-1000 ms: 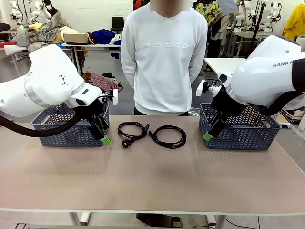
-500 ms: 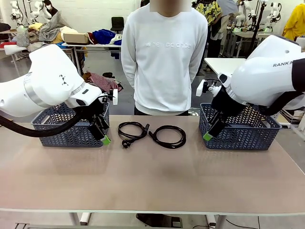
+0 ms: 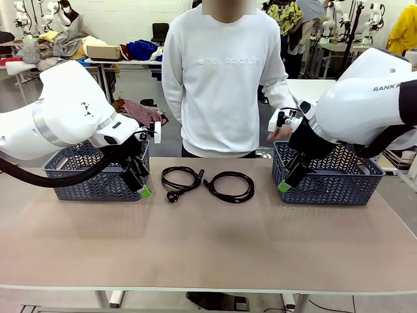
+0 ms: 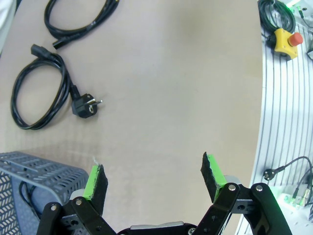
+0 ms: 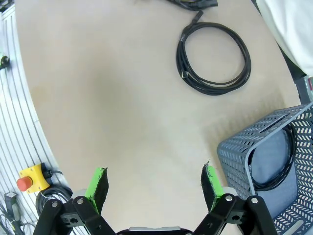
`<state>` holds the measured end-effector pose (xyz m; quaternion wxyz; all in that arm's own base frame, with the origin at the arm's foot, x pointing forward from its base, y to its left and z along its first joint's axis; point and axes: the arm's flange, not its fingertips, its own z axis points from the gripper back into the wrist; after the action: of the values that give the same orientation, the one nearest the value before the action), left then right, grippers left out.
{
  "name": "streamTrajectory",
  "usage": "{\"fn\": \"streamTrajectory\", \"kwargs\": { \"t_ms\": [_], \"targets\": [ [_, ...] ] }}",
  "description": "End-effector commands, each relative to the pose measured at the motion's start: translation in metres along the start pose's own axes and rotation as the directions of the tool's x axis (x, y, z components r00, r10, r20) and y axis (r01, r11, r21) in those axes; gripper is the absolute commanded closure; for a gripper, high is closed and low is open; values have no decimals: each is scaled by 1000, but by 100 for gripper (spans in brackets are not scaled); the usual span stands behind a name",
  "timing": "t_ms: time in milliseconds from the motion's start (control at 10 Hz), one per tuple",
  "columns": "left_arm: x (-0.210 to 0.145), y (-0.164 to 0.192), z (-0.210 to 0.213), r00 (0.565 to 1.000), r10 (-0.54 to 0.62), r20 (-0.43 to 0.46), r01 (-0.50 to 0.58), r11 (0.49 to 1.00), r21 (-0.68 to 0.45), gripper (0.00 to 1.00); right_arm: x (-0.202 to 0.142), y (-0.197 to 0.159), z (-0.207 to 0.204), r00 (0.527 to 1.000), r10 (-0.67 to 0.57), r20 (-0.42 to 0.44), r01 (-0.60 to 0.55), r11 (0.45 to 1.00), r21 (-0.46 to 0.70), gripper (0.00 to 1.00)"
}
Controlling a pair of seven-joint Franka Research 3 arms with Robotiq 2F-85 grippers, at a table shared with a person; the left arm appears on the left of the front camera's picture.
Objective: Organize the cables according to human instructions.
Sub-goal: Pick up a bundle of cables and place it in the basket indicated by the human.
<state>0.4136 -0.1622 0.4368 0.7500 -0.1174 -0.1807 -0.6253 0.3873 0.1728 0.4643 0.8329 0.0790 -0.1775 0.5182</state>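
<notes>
Two black cables lie coiled at the table's far middle. The left cable (image 3: 181, 177) (image 4: 41, 95) ends in a chunky plug. The right cable (image 3: 229, 186) (image 5: 213, 58) ends in small connectors. My left gripper (image 3: 140, 186) (image 4: 153, 174) hangs open in front of the left basket (image 3: 85, 186), nothing between its green pads. Beside the right basket (image 3: 339, 189), my right gripper (image 3: 287, 181) (image 5: 154, 178) is open and empty too. In the wrist views a further cable (image 4: 25, 193) lies inside the left basket (image 4: 39, 164), and another cable (image 5: 292, 152) inside the right basket (image 5: 234, 156).
A person in a white sweater (image 3: 221, 78) stands at the far edge, one hand (image 3: 281, 132) near my right wrist. The near half of the table (image 3: 208, 248) is bare. A yellow stop button (image 4: 283, 39) (image 5: 30, 178) sits on the rail beyond the table's near edge.
The person's arm at picture right has come out from behind the back, its hand now near the right basket. Both arms and both cables are still.
</notes>
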Motion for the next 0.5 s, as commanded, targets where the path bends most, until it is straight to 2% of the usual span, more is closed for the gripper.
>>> {"fn": "streamTrajectory", "kwargs": {
  "t_ms": [0, 400],
  "targets": [
    [-1, -1, 1, 1000, 12, 10, -12, 1000, 6, 0, 0, -1, 0, 1000, -3, 4, 3, 1000, 0, 0],
    [-1, -1, 1, 1000, 12, 10, -12, 1000, 6, 0, 0, -1, 0, 1000, -3, 4, 3, 1000, 0, 0]
  ]
}}
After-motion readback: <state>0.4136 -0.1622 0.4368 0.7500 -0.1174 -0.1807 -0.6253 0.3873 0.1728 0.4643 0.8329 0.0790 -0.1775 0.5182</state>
